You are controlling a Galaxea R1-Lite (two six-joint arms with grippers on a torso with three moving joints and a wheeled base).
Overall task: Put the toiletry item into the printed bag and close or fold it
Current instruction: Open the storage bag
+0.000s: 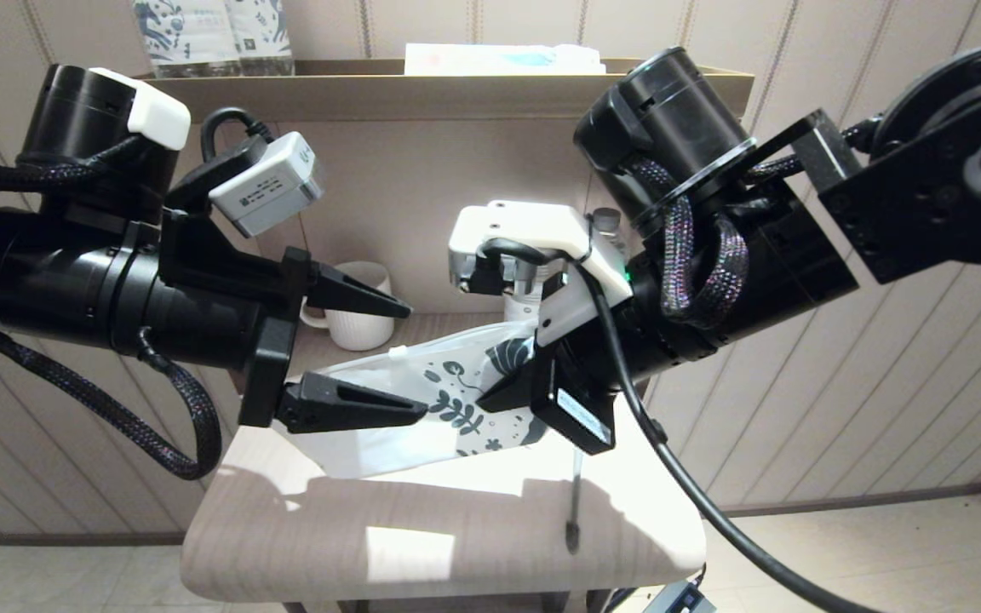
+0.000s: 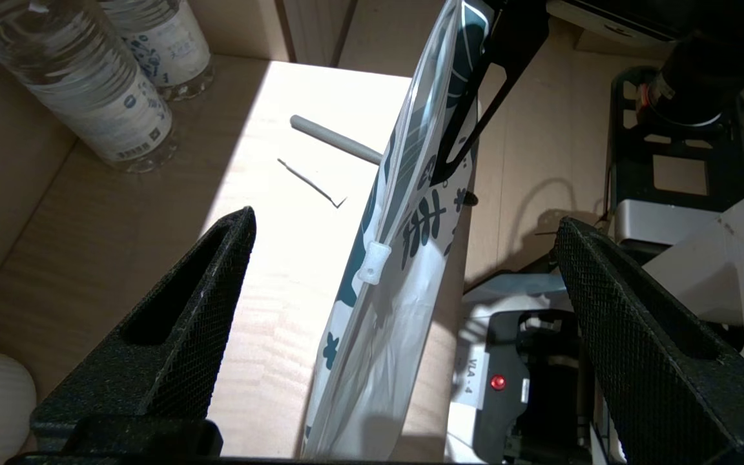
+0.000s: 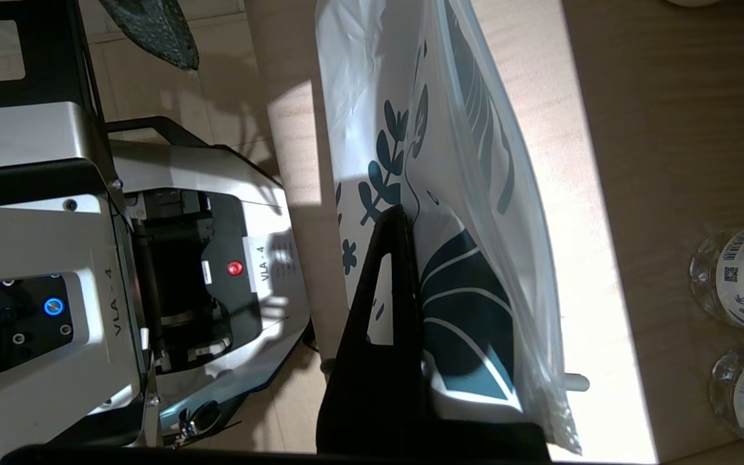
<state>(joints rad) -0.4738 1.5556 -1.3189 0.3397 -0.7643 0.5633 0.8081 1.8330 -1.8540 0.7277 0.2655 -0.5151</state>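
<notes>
The printed bag (image 1: 422, 400) hangs in the air over the table, its leaf-printed end pinched by my right gripper (image 1: 490, 393), which is shut on it. In the right wrist view one finger (image 3: 385, 290) presses on the bag (image 3: 462, 194); the other is hidden behind the plastic. My left gripper (image 1: 418, 362) is open and straddles the bag's plain end without touching it. Between its wide-apart fingers (image 2: 185, 323) hangs the bag (image 2: 378, 336), with its white zip slider (image 2: 372, 261) partway along the top edge. The toothbrush (image 1: 576, 494) lies on the table under the right arm, outside the bag, and shows as a grey stick (image 2: 333, 137).
A white ribbed mug (image 1: 363, 319) stands at the back of the small table (image 1: 329, 545). Blue-patterned bottles (image 2: 101, 97) stand in the back corner. A white and light blue packet (image 1: 499, 60) lies on the shelf above. The robot's base (image 3: 185, 258) sits below the table's front edge.
</notes>
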